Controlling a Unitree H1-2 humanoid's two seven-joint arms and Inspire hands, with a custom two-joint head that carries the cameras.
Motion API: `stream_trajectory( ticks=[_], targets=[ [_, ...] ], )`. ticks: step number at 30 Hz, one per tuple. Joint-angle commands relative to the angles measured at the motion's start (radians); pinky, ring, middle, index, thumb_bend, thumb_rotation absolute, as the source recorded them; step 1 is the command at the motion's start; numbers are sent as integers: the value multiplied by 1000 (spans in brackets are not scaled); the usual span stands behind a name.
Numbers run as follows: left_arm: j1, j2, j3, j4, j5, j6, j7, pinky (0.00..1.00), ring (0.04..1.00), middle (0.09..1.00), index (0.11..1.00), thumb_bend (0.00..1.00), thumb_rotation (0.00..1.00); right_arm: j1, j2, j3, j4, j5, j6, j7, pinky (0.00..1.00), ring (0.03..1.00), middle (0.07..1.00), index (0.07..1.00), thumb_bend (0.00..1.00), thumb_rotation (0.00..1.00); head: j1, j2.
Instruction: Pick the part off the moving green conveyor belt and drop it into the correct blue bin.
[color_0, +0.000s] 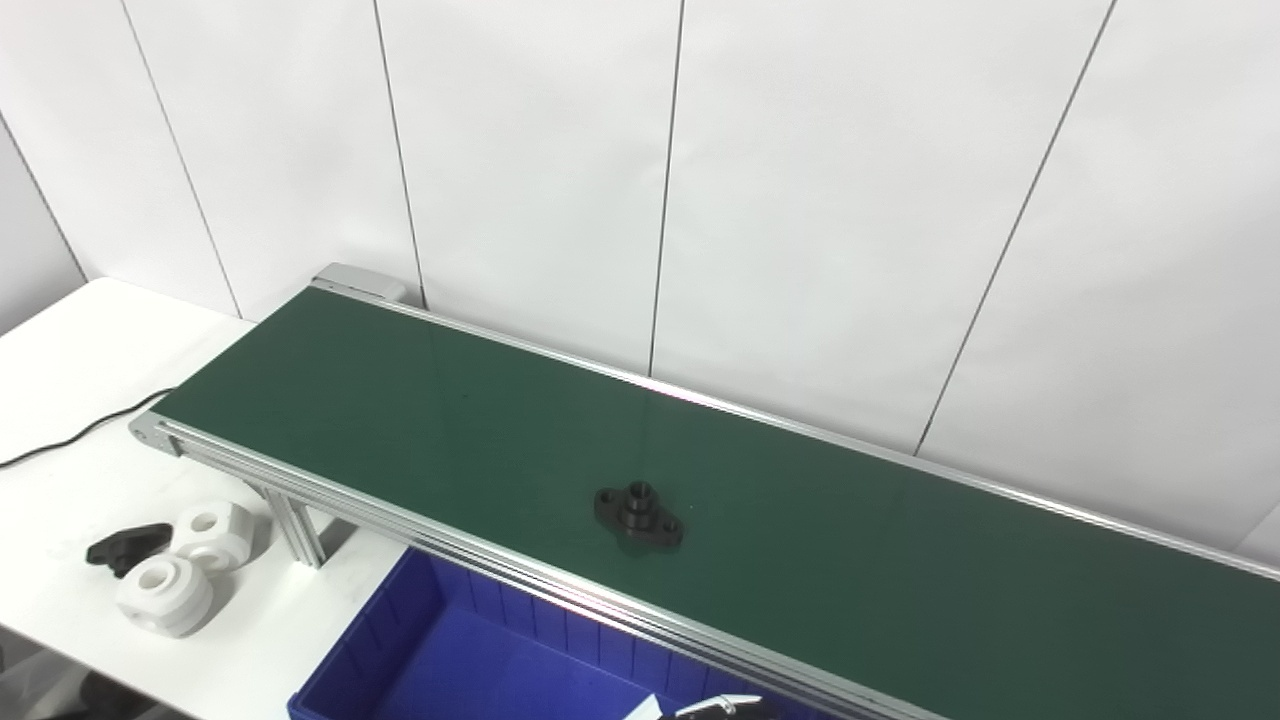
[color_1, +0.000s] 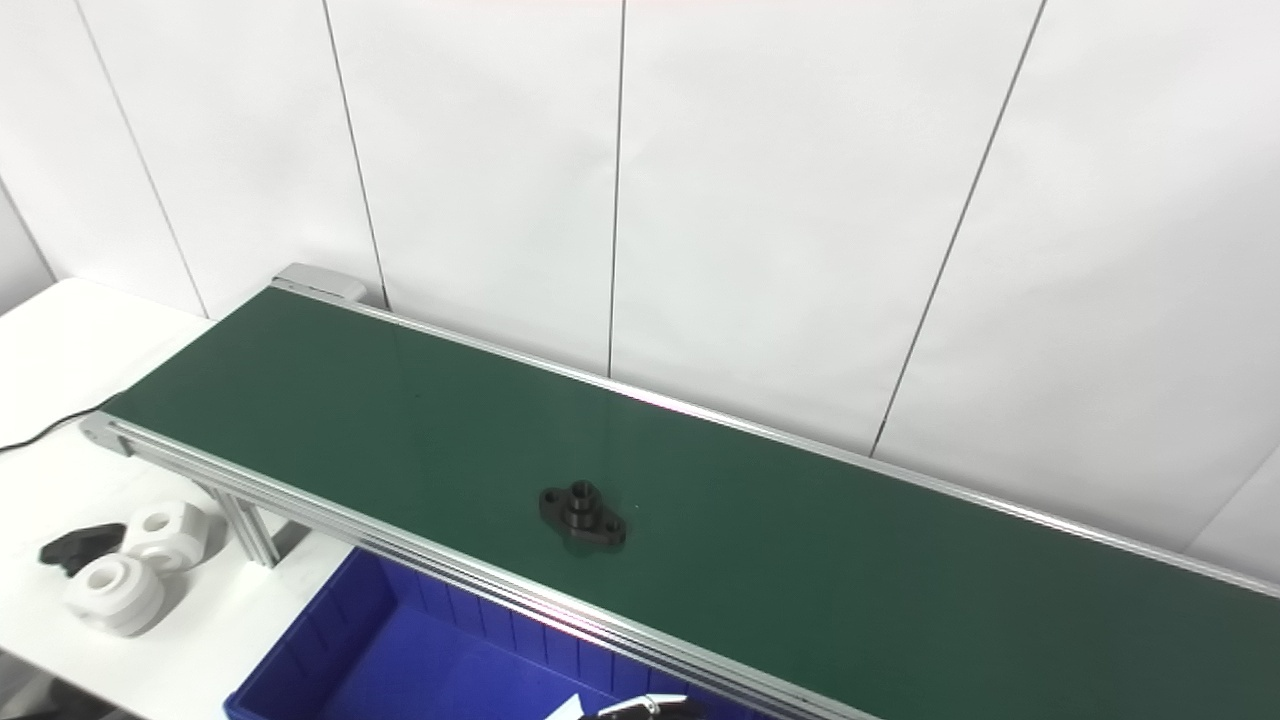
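Black flanged part (color_0: 638, 513) alone on green conveyor belt (color_0: 420, 400)

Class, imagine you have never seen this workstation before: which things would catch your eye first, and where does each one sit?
The long green conveyor belt cuts diagonally across the view, with a single black flanged part lying near its middle. Below the belt's near rail is a blue bin. On the white table at lower left, two white parts sit beside a small black part.
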Motion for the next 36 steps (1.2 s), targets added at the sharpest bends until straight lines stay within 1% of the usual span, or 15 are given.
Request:
stream_trajectory(
  ticks=[1, 4, 8, 10, 14, 19, 22, 24, 25, 26, 27, 28, 29, 33, 36],
  targets=[
    [-19, -5, 3, -9, 7, -36, 21, 731, 813, 845, 843, 875, 233, -39, -8, -9, -56, -4, -63, -22, 957, 1000, 1000, 1000, 664, 385, -9, 4],
    [-22, -9, 1, -8, 7, -34, 24, 734, 818, 850, 845, 878, 238, -83, -11, -25, -119, -7, -48, -7, 967, 999, 1000, 1000, 667, 464, -17, 12],
    [-25, -11, -4, -13, -2, -32, 20, 738, 822, 853, 849, 881, 251, -161, -27, -34, -172, 7, 22, 31, 920, 936, 979, 991, 699, 492, -28, 24],
    [-25, -8, -6, -12, -5, -42, 18, 727, 810, 848, 851, 878, 251, -208, -23, -36, -215, -21, 114, 53, 862, 892, 939, 958, 726, 539, -46, 30],
    [-15, 10, -2, -37, -25, -28, 2, 727, 816, 855, 856, 878, 242, -325, -12, -22, -279, -104, 300, 99, 805, 825, 868, 919, 742, 525, -171, 61],
    [-6, 32, 5, -52, -49, -18, -16, 737, 833, 874, 876, 866, 247, -445, -20, 2, -268, -174, 410, 150, 700, 754, 817, 870, 781, 445, -274, 67],
    [-1, 44, 8, -62, -68, -16, -27, 750, 845, 888, 882, 858, 251, -515, -4, 20, -222, -207, 425, 148, 653, 718, 777, 832, 800, 369, -360, 88],
    [1, 55, 11, -69, -97, -16, -43, 765, 860, 901, 890, 845, 241, -543, 10, 30, -200, -225, 436, 142, 640, 707, 765, 821, 816, 351, -415, 100],
    [1, 63, 14, -74, -108, -15, -50, 772, 865, 905, 895, 839, 239, -563, 20, 38, -183, -245, 453, 141, 636, 705, 765, 819, 823, 349, -478, 114],
    [2, 69, 17, -78, -116, -14, -55, 782, 871, 909, 901, 831, 242, -577, 28, 45, -172, -260, 466, 140, 633, 705, 767, 818, 831, 353, -488, 115],
    [2, 79, 21, -83, -127, -13, -62, 783, 872, 910, 901, 831, 242, -596, 40, 55, -154, -282, 491, 142, 632, 705, 768, 818, 832, 353, -548, 123],
    [3, 85, 24, -87, -135, -13, -67, 803, 879, 919, 913, 808, 245, -609, 47, 61, -142, -296, 508, 143, 624, 707, 775, 821, 842, 357, -548, 123],
    [4, 94, 29, -95, -148, -7, -76, 805, 880, 920, 914, 806, 245, -628, 55, 73, -124, -316, 530, 147, 624, 707, 776, 821, 842, 357, -592, 146],
    [5, 118, 43, -108, -173, -16, -96, 836, 895, 935, 931, 787, 334, -681, 63, 111, -71, -380, 601, 164, 606, 717, 776, 838, 853, 416, -623, 172],
    [7, 132, 51, -123, -186, -1, -110, 869, 912, 937, 936, 791, 370, -714, 62, 129, -35, -390, 632, 180, 605, 714, 788, 834, 853, 408, -643, 200]
  ],
)
